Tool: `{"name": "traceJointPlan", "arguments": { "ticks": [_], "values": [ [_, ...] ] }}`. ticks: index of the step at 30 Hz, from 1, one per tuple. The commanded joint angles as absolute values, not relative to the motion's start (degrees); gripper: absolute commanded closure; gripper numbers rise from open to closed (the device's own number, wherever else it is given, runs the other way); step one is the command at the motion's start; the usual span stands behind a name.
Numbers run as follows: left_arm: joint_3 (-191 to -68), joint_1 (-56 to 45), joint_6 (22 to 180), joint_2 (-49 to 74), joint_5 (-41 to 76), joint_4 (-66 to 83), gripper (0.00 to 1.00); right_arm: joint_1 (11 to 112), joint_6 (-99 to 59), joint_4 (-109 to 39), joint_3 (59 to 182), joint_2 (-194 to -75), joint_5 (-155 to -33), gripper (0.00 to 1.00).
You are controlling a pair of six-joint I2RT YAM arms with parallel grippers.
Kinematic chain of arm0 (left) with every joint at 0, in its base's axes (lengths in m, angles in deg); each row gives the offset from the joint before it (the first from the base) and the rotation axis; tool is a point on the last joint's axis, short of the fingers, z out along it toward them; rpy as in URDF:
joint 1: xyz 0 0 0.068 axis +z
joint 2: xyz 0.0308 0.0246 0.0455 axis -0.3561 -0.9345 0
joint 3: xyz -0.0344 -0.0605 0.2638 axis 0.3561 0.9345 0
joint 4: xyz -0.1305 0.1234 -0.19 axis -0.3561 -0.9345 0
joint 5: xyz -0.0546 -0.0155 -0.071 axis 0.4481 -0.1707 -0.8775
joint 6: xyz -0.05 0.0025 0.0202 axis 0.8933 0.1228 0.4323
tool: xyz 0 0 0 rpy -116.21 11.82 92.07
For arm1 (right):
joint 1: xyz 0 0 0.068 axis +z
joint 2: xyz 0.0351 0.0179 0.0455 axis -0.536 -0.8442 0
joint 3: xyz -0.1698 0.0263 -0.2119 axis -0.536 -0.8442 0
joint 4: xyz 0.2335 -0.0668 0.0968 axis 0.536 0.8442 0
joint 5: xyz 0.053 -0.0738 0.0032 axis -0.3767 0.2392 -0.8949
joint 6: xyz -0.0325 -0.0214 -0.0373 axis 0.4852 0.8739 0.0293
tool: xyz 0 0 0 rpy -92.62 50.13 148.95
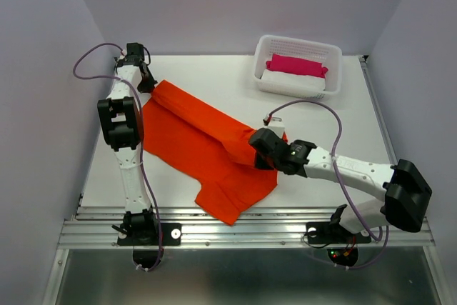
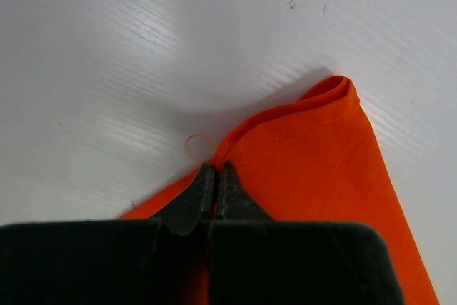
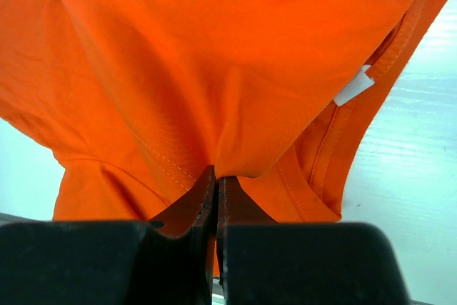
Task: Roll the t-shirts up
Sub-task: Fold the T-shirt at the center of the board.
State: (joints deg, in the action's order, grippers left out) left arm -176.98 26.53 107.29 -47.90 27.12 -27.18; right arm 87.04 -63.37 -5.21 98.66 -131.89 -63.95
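Top external — t-shirt (image 1: pixel 200 141) clamped by left fingers (image 2: pixel 196 201), right fingers (image 3: pixel 189 208).

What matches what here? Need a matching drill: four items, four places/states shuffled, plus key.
Column one:
1. t-shirt
2. basket
3. pink cloth
4. left pincer

Column two:
A. shut on a hemmed edge of orange fabric
B. spread diagonally across the table
C. lying on the white cloth
D. standing at the far right of the table

Pairs: 1-B, 2-D, 3-C, 4-A
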Motion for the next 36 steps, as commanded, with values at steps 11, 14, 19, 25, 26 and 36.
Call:
{"name": "traceJointPlan", "arguments": {
  "ticks": [11, 14, 19, 25, 26, 36],
  "values": [
    [-175.3, 27.4, 106.8, -47.0, 30.0, -28.3, 1.00, 93.6, -66.7, -5.4, 99.2, -135.9, -61.8, 0.81],
    [-176.1, 27.7, 107.1, -47.6, 29.6, -29.5, 0.86, 94.1, -66.0, -6.0, 98.2, -138.0, -62.9, 0.60],
    [-176.4, 27.6, 107.3, -46.2, 28.1, -29.5, 0.44, 94.1, -63.9, -5.5, 97.4, -138.6, -61.0, 0.48],
    [-176.4, 26.9, 107.2, -42.2, 27.8, -29.0, 0.32, 85.1, -60.6, -5.1, 96.5, -134.9, -59.5, 0.46],
    [-176.2, 26.7, 107.1, -41.4, 28.0, -28.7, 0.32, 81.1, -59.9, -5.4, 95.8, -133.5, -60.4, 0.47],
    [-171.2, 21.2, 106.6, -38.6, 28.5, -26.5, 0.32, 61.4, -55.2, -13.9, 96.7, -135.5, -80.4, 0.43]
  ]
}}
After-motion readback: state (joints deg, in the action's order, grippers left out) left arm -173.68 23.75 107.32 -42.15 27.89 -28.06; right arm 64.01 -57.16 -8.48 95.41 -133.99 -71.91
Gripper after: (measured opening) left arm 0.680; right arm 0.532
